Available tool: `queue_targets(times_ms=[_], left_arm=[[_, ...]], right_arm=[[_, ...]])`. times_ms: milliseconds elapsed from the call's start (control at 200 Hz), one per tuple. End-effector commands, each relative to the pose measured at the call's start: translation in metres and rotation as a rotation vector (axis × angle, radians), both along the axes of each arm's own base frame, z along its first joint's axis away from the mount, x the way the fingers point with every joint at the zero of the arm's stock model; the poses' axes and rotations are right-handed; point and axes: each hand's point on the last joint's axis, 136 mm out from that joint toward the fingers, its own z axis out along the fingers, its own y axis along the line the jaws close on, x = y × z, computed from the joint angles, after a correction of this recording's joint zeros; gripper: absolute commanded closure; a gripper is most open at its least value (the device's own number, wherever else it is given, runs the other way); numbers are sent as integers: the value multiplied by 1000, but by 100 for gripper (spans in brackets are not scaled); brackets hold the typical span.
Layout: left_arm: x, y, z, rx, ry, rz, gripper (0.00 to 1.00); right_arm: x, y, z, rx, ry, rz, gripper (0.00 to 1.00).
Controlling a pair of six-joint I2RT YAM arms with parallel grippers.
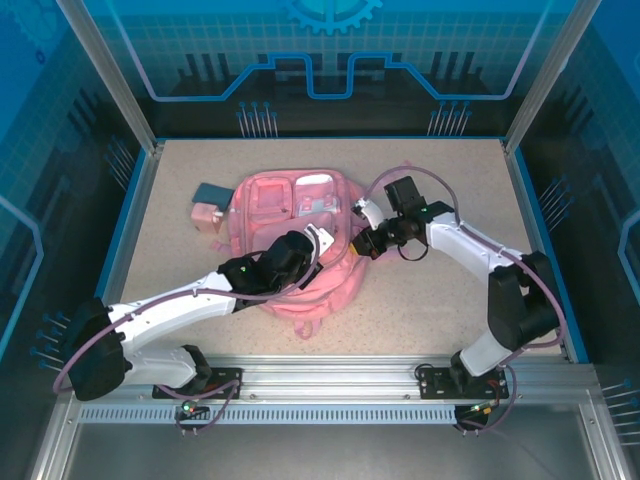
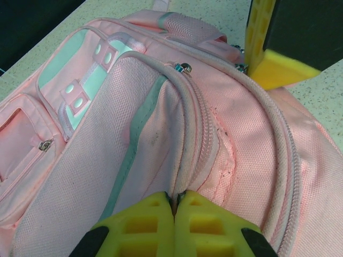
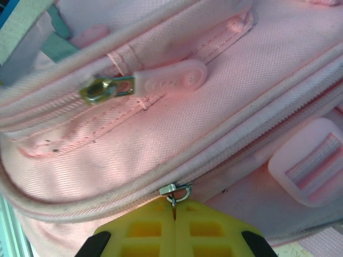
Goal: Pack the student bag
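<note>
**Top external view.** The student bag (image 1: 300, 225) is lying flat on the table (image 1: 440, 300), and both arms are reaching over it. The left end effector (image 1: 322, 243) is resting on the middle of the student bag. The right end effector (image 1: 360, 243) is meeting the bag's edge just to the right of the left one. A dark blue book (image 1: 210, 191) and a small pink item (image 1: 207, 213) are lying by the bag's far-left corner, well apart from both end effectors.

**Left wrist view.** The left end effector (image 2: 174, 202) is clenched, its yellow pads pinching the zip seam (image 2: 187, 123) of the student bag. The seam is running straight ahead from the fingertips, and a zip slider (image 2: 185, 67) is sitting farther ahead on it. A yellow finger (image 2: 261, 43) of the right end effector is standing ahead and to the right.

**Right wrist view.** The right end effector (image 3: 174, 213) is clenched on a metal zip pull (image 3: 176, 191) hanging directly at its fingertips. Ahead and to the left, a brass slider (image 3: 104, 89) with a pink rubber tab (image 3: 169, 79) is lying on the student bag. A pale pink buckle (image 3: 311, 163) is sitting to the right.
</note>
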Motion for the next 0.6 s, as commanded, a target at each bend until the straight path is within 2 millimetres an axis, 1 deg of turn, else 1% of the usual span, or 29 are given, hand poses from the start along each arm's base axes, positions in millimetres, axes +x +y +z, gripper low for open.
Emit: queue_targets(times_ms=[0,95,235,285,390,475,495,515,550,595], left_arm=[[17,-12,28,-104,-70,58,99],[22,-19,30,-147,-74,70,99],[30,-31,41,-239,-104,79,100],[33,-35,45,-269,-117,81,100],[38,-46,51,-335,-128,76,100],[41,-56,50,-387,-118,70,99],[41,-58,48,-394,-114,68,99],[42,-59,47,-402,-110,70,100],[42,-60,46,-417,-108,74,100],[42,-61,43,-427,-105,77,100]], right_arm=[[-18,8,24,42,-11,0,100],[-34,9,32,58,28,-4,100],[-52,11,29,43,65,-22,100],[-62,16,29,57,72,-10,100],[-72,26,26,87,87,-29,100],[-77,38,20,140,133,-65,99],[-77,44,24,164,135,-67,99],[-82,44,14,163,163,-77,98],[-83,47,11,185,190,-108,98],[-83,51,12,230,232,-143,98]])
